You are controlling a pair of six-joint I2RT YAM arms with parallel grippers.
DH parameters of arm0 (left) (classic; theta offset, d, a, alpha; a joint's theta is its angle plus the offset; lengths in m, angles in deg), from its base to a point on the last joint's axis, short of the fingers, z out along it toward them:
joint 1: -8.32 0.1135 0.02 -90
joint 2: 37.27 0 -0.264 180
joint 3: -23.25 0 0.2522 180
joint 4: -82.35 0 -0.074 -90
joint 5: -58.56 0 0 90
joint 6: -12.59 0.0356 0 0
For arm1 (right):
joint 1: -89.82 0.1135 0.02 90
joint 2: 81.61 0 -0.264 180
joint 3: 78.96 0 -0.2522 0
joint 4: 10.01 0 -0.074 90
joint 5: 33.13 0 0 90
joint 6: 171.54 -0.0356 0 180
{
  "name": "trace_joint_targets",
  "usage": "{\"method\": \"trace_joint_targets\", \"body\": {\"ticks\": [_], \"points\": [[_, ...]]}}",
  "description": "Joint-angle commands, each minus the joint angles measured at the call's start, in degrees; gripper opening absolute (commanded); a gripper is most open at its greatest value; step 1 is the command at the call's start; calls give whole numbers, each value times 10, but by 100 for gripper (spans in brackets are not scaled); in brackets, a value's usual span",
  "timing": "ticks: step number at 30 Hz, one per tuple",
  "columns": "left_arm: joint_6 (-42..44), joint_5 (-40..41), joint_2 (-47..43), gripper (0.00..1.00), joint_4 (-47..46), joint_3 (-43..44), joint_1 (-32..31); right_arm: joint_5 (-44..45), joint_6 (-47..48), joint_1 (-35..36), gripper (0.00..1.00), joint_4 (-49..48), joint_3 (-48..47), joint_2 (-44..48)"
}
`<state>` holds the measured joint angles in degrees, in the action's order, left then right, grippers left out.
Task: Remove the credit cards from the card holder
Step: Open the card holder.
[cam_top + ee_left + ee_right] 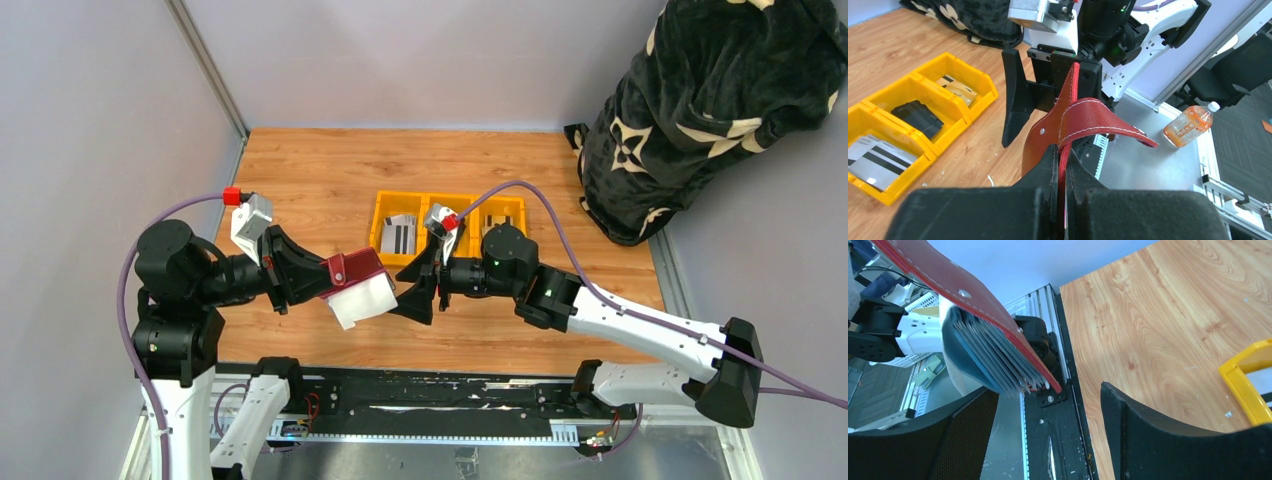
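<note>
My left gripper (318,275) is shut on the dark red card holder (352,268) and holds it open above the table's front edge. Its pale sleeves (366,298) fan out toward my right gripper (420,288). In the left wrist view the fingers (1048,170) pinch the holder's red cover (1083,117). My right gripper (1048,390) is open and empty, just short of the fanned sleeves (993,357) under the red cover (948,277). I cannot tell whether cards sit in the sleeves. A striped white card (398,236) lies in the bin's left compartment and a tan card (955,86) in the right one.
The yellow three-part bin (450,203) stands mid-table behind the grippers, with a black folded item (918,115) in its middle compartment. A dark patterned blanket bundle (700,110) fills the back right corner. An orange bottle (1190,125) stands off the table.
</note>
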<state>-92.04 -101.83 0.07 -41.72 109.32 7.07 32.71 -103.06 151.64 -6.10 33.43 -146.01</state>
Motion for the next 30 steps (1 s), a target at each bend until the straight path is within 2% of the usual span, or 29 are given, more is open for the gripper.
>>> {"method": "trace_joint_targets", "body": {"ticks": [1, 6, 15, 23, 27, 30], "points": [[-13, -15, -7, 0, -13, 13, -1, 1, -7, -6, 77, -49, -25, 2], [-14, -18, -10, 0, -13, 10, -1, 24, -12, -6, 77, -72, -32, -1], [-17, -29, -13, 0, -12, 0, -1, -50, -41, -1, 77, -146, -71, -34], [-18, -38, -17, 0, -12, -6, -1, -55, -42, 15, 76, -163, -97, -54], [-16, -44, -17, 0, -12, -8, -1, -62, -65, 16, 69, -186, -102, -60], [-13, -36, -18, 0, -12, -10, -1, -81, -86, 16, 48, -195, -110, -69]]}}
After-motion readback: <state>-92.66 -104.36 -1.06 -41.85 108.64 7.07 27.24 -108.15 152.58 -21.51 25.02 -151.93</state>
